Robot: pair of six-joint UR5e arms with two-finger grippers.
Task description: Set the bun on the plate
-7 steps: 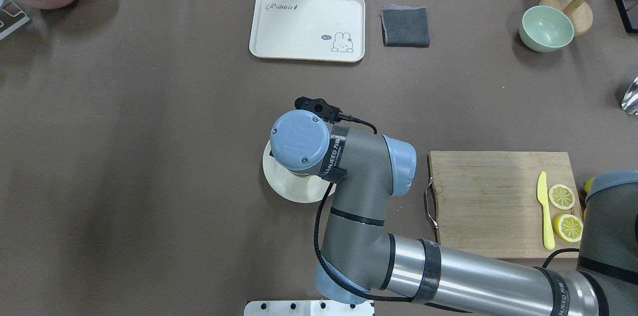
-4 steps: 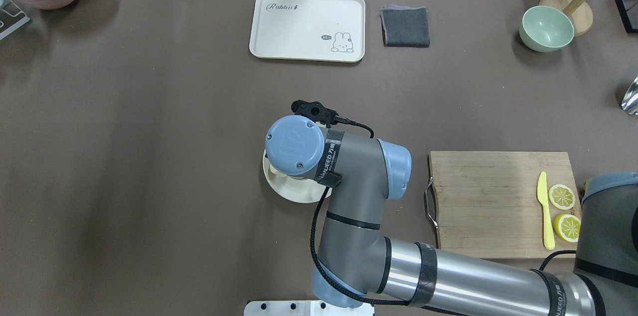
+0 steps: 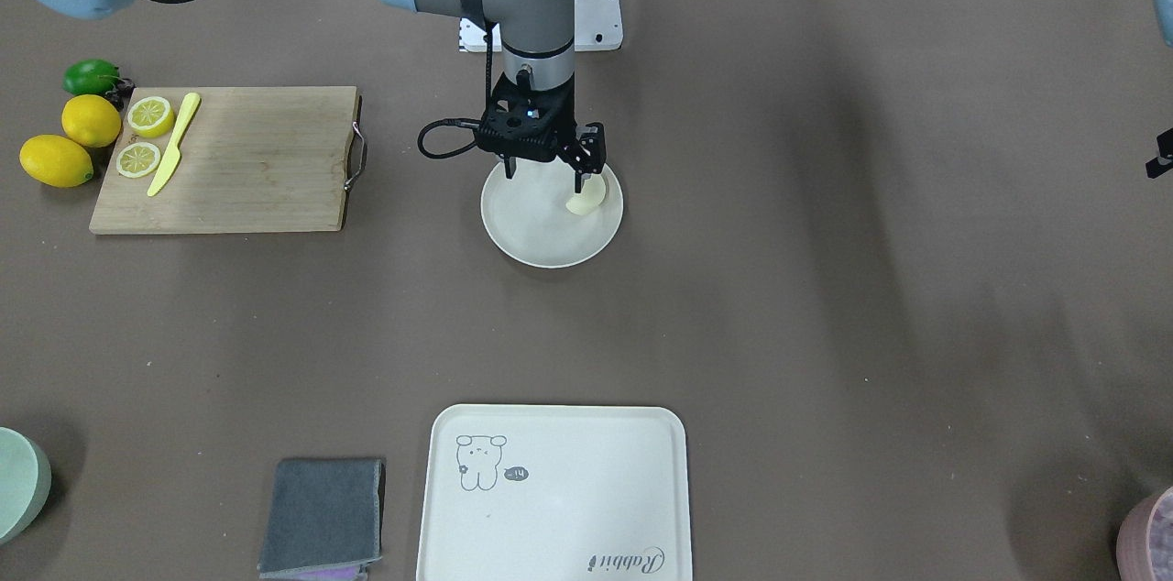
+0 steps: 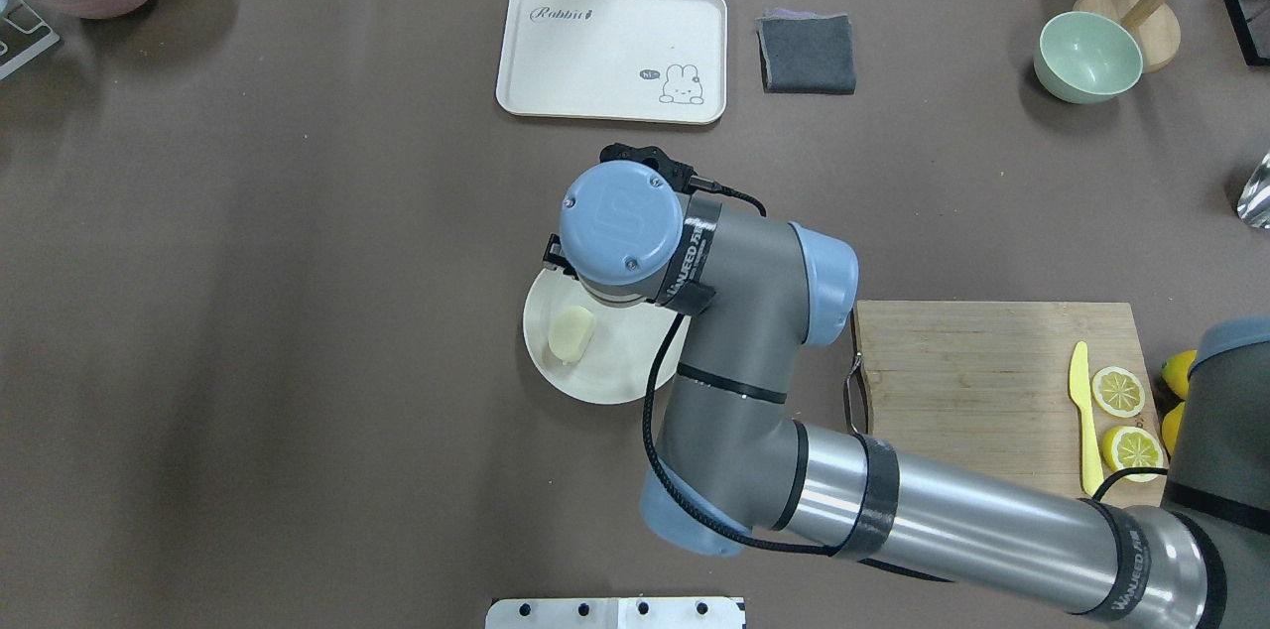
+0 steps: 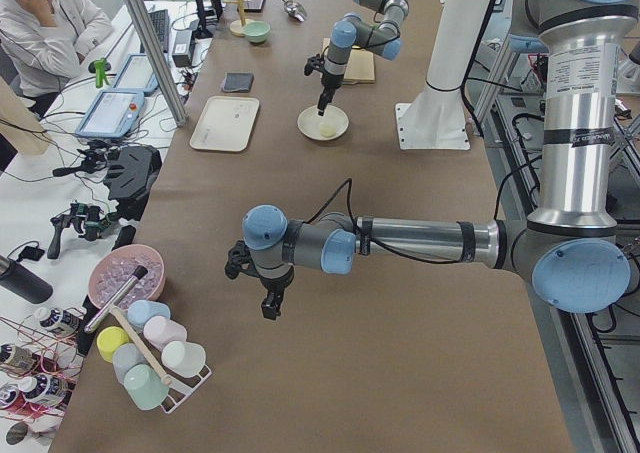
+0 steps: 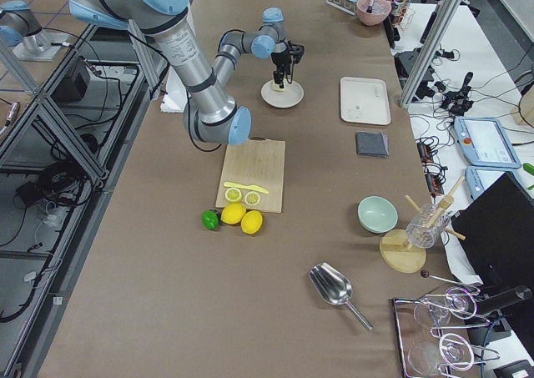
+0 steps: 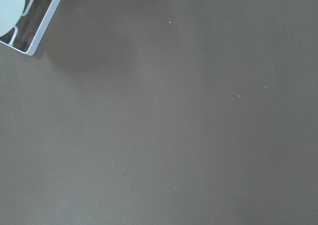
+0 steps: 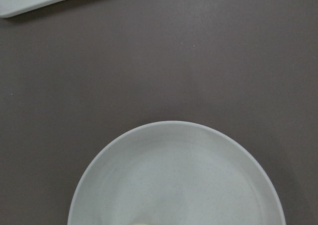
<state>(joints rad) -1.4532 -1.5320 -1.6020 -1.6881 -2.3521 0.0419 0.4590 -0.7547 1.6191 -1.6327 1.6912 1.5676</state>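
The bun (image 3: 586, 196) (image 4: 571, 331), a small pale cream lump, lies on the round off-white plate (image 3: 541, 237) (image 4: 620, 376), near its rim on the robot's left side. My right gripper (image 3: 543, 176) hangs over the plate, open, its fingers spread wide. The fingertips are well above the bun and off toward the tray. The right wrist view shows the plate's rim (image 8: 164, 123) and bare table beyond. My left gripper (image 5: 268, 311) hovers over bare table far from the plate. It shows only in the exterior left view, and is open.
A cream tray (image 4: 610, 49) and a folded grey cloth (image 4: 807, 52) lie at the far side. A wooden chopping board (image 4: 972, 401) with lemon slices and a yellow knife sits to the right, and whole lemons (image 3: 73, 141) beside it. A green bowl (image 4: 1086, 56) stands far right. A cup rack (image 5: 150, 363) stands near the left arm.
The right arm's wrist has shifted toward the tray and off the plate's left part. The bun, mostly hidden under the wrist before, now lies in plain view on the plate.
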